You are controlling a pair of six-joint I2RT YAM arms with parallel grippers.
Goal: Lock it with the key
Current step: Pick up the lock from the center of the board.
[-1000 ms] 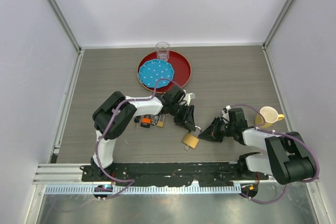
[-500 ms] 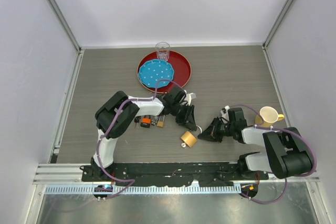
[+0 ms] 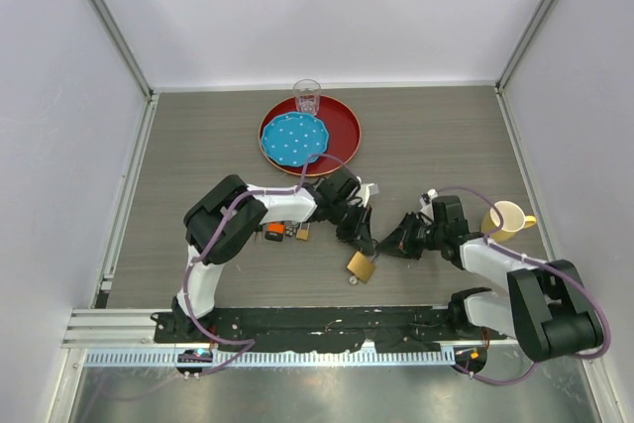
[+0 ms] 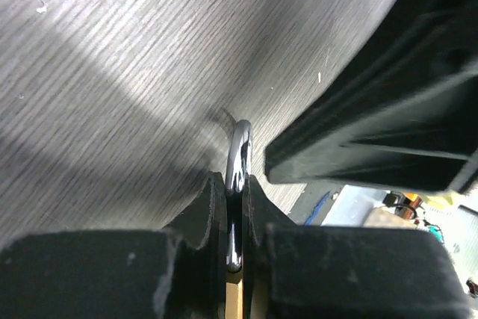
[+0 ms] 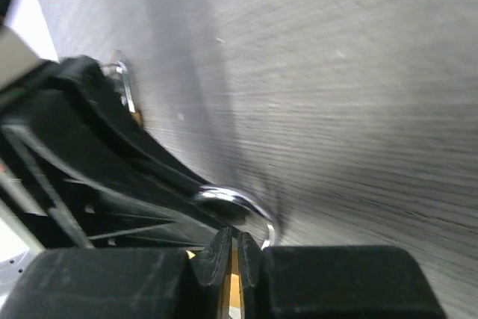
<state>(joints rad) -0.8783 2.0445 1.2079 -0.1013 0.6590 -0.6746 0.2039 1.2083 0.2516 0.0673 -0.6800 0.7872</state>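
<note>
The padlock (image 3: 361, 265), brass body w/ steel shackle (image 4: 239, 156), is at the table (image 3: 198, 146) centre-front, between both grippers. The left gripper (image 3: 366, 239) is closed on it: in the left wrist view the shackle is pinched between the fingers (image 4: 211, 211). The left arm (image 3: 267, 200) reaches rightward, elbow bent, wrist angled down. The right arm (image 3: 485, 257) stretches left and low. The right gripper (image 3: 393, 244) has jaws pressed nearly together beside the shackle; the padlock's brass body shows through the gap between them. Further back: red tray (image 3: 345, 126), blue plate (image 3: 294, 139), glass (image 3: 307, 96). Yellow mug (image 3: 505, 217) at right.
</note>
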